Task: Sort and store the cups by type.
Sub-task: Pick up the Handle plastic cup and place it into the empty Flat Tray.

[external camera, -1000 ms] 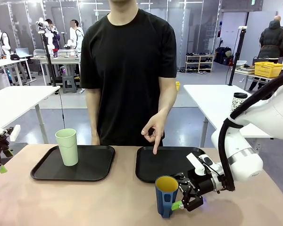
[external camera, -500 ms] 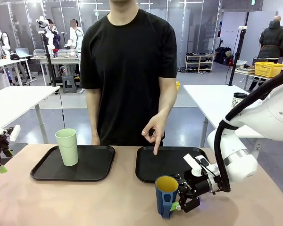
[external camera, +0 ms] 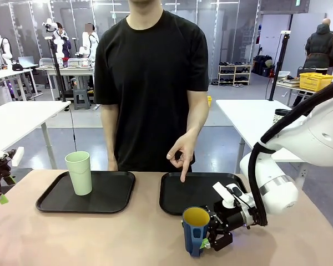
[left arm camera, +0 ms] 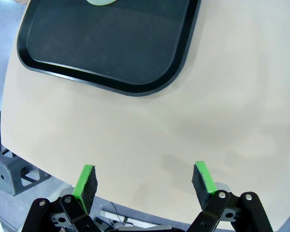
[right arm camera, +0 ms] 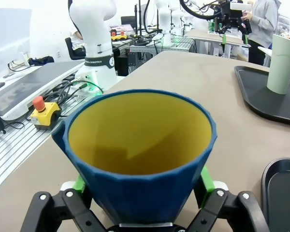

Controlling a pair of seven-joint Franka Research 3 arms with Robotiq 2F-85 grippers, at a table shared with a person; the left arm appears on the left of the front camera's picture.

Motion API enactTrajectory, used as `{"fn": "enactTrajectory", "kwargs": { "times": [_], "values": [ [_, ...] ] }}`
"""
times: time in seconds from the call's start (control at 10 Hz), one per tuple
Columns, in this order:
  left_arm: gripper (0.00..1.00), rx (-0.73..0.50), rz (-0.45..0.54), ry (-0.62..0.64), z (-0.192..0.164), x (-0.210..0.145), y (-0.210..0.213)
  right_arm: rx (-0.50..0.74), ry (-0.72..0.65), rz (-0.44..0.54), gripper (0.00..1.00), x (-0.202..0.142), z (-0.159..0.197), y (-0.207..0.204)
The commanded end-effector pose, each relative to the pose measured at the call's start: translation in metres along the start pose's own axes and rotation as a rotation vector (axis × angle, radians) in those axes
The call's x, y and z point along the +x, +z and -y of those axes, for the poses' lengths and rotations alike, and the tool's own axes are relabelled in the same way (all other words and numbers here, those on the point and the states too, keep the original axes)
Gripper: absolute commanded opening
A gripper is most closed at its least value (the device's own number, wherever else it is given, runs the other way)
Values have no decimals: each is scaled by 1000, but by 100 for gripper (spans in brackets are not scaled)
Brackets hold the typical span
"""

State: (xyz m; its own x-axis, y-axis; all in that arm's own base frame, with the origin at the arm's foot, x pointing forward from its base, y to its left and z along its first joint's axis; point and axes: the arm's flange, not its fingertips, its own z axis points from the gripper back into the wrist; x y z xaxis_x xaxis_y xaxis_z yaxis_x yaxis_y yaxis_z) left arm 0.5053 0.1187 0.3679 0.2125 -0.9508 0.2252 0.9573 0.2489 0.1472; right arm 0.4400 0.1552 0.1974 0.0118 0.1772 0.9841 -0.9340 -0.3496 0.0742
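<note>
Blue mug upright, mouth up, handle sideways

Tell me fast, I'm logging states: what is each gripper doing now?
Left gripper: open, holding nothing, above bare table.
Right gripper: fingers on both sides of the blue mug; firm grip cannot be told.

You cannot see if the green pads of the right gripper press the blue mug: its wall partly hides them. The green tumbler is cut by the top edge in the left wrist view, above its tray.
</note>
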Motion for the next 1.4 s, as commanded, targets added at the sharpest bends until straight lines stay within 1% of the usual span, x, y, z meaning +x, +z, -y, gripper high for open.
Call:
{"fn": "enactTrajectory", "kwargs": {
  "times": [0.0, 0.1, 0.2, 0.3, 0.4, 0.5, 0.7, 0.8, 0.9, 1.1, 1.3],
  "values": [
    [100, 14, 20, -11, 0, -1, 1, 27, 41, 4, 87, -1, 1, 1],
    [100, 14, 20, -11, 0, -1, 1, 27, 37, 1, 74, -2, 1, 2],
    [100, 14, 20, -11, 0, -1, 1, 29, 41, 3, 73, -1, 0, 2],
    [100, 14, 20, -11, 0, -1, 1, 29, 42, 2, 60, -1, 0, 3],
    [100, 14, 20, -11, 0, -1, 1, 24, 21, -7, 60, 0, 0, 3],
    [100, 14, 20, -11, 0, -1, 1, 24, 42, 8, 60, 4, -1, 2],
    [100, 14, 20, -11, 0, -1, 1, -7, 44, 5, 60, 19, -5, 4],
    [100, 14, 20, -11, 0, -1, 1, -13, 64, 36, 60, 31, -6, 7],
    [100, 14, 20, -11, 0, -1, 1, -14, 79, 21, 60, 44, -7, 9],
    [100, 14, 20, -11, 0, -1, 1, -40, 118, 32, 60, 73, -12, 14],
    [100, 14, 20, -11, 0, -1, 1, -52, 128, 13, 60, 91, -17, 15]
  ]
}}
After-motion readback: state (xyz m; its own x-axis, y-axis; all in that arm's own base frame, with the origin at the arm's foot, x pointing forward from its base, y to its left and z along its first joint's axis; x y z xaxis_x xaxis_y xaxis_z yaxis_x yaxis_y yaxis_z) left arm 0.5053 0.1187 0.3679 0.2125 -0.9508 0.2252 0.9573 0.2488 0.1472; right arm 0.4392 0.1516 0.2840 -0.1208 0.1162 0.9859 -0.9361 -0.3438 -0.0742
